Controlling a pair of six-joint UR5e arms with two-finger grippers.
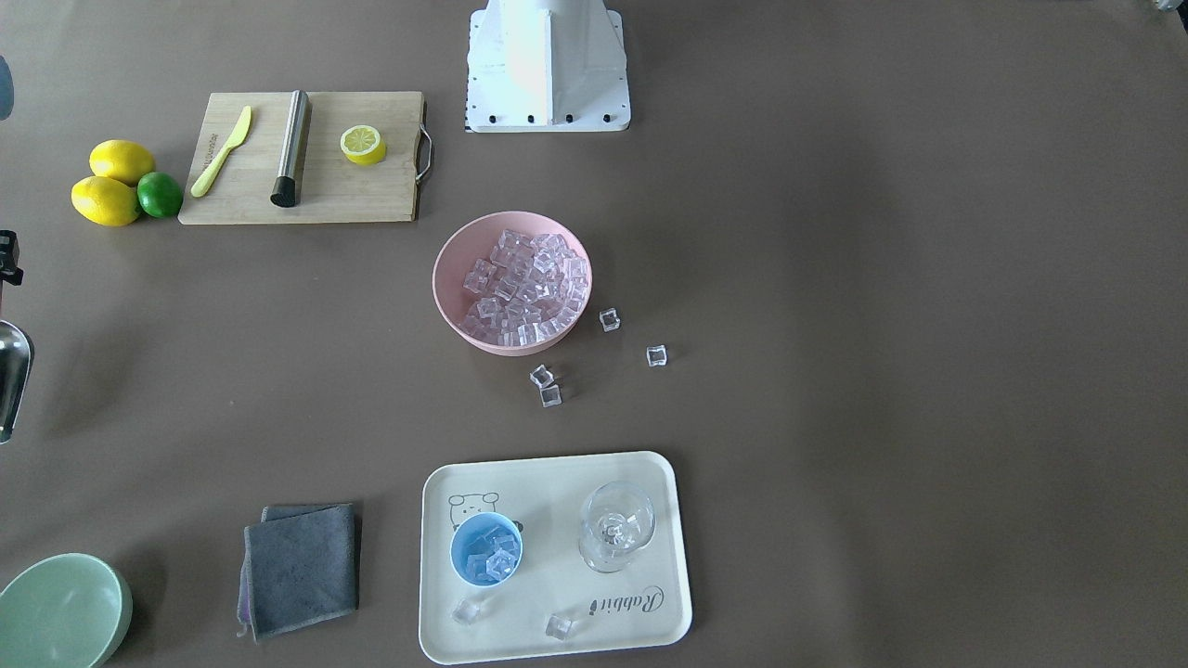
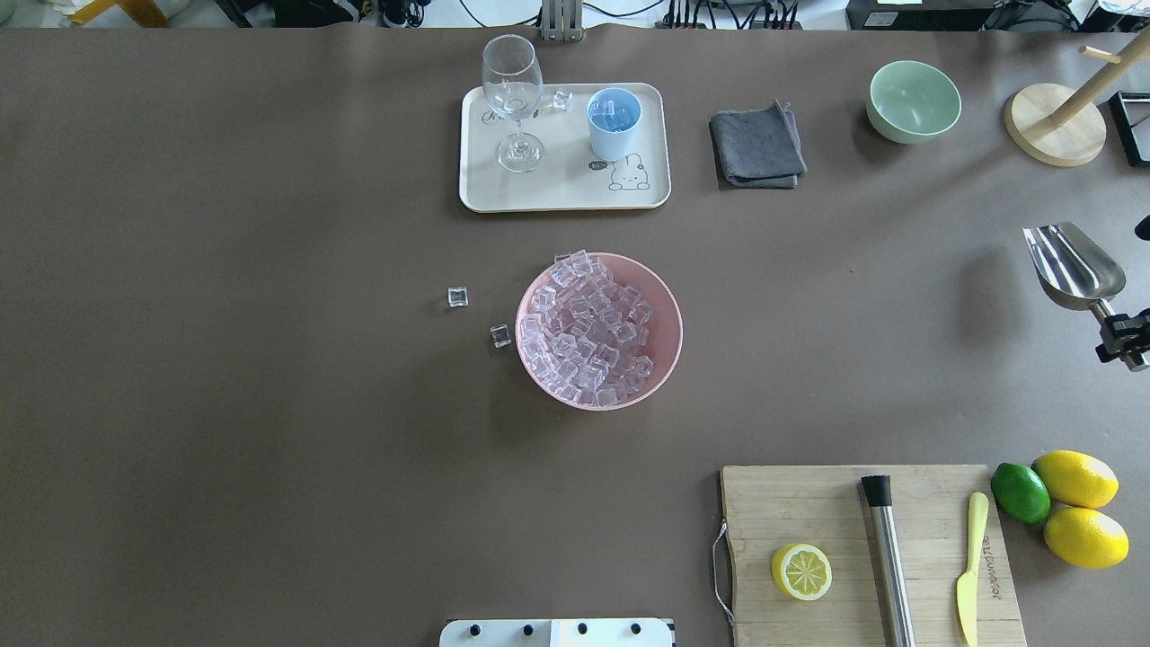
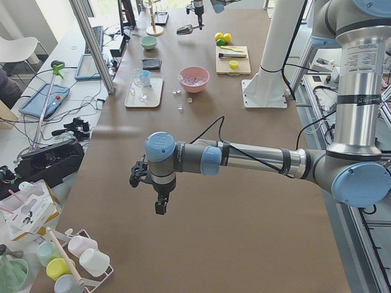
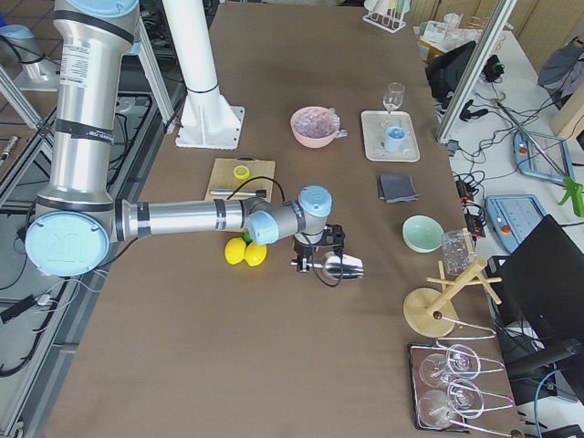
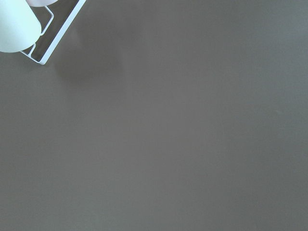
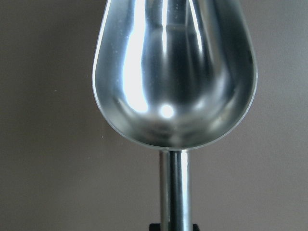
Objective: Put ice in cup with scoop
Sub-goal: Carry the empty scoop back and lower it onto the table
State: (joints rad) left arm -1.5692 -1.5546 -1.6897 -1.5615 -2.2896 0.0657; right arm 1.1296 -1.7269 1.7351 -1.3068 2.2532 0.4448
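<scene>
Many clear cubes of ice fill the pink bowl in the middle of the brown surface. In the overhead view, two loose cubes lie on the surface at 9 o'clock from the bowl, close to it but not touching. The front-facing view shows four loose cubes by the bowl. At 12 o'clock from the bowl sits a cream tray. The light-blue cup stands upright on the tray, at 3 o'clock from the clear glass. A few cubes sit inside the cup. Two more cubes lie on the tray just beside the cup. A folded grey cloth lies at 3 o'clock from the tray, and a pale green bowl sits further out the same way. The shiny scoop is far out at 3 o'clock from the pink bowl, near the edge of the view and well apart from the cup. It is up in the air, and its shadow falls on the surface. The right end effector is closed tight on the scoop's short handle, and the trough faces up. The left end effector hangs over a bare part of the surface, far from the ice. It shows only in the side view, so I cannot tell if it is wide or narrow.
</scene>
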